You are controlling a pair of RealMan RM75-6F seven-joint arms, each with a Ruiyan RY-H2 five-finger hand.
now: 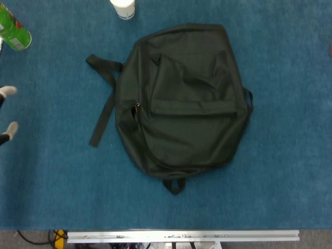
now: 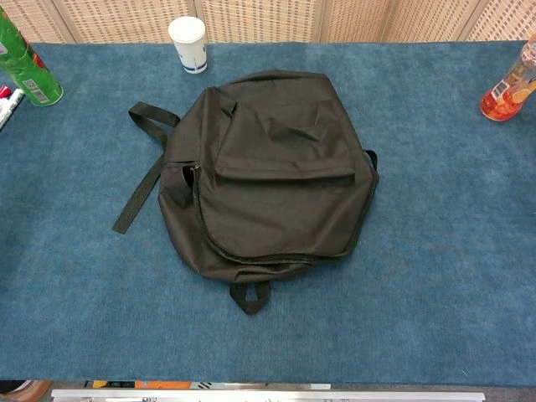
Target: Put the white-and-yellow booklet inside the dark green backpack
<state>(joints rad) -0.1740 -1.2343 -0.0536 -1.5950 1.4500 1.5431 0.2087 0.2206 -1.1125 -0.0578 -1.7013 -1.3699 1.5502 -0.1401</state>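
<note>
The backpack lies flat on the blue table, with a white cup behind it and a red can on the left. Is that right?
Almost. The can on the left is green, not red, as the chest view shows. The backpack does lie flat on the blue table, the white cup behind it.
</note>
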